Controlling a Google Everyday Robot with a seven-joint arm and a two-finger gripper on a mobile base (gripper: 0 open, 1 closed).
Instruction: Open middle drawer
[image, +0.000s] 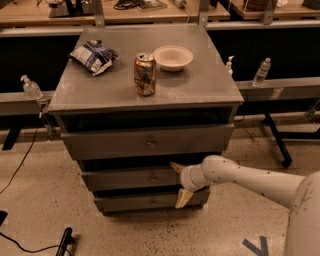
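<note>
Pump bottle (31, 89): stood on the ledge left of the desk.
Desk (205, 86): was grey, with three drawers under its top.
Snack bag (92, 56): lay on the desk, at the back left.
Can (144, 74): stood up straight near the middle of the desk, close to the bowl.
Middle drawer (120, 180): was the second one down, right under the top drawer.
Knob (153, 177): was small and round, in the middle of that drawer's front.
Bowl (172, 57): was white and sat behind the can, a bit to the right.
End effector (179, 182): was in front of the middle drawer, just right of the knob. Its two fingers were spread wide apart and held nothing.
Arm (245, 177): was white and came in from the right.
Water bottle (262, 71): stood on the ledge right of the desk.
</note>
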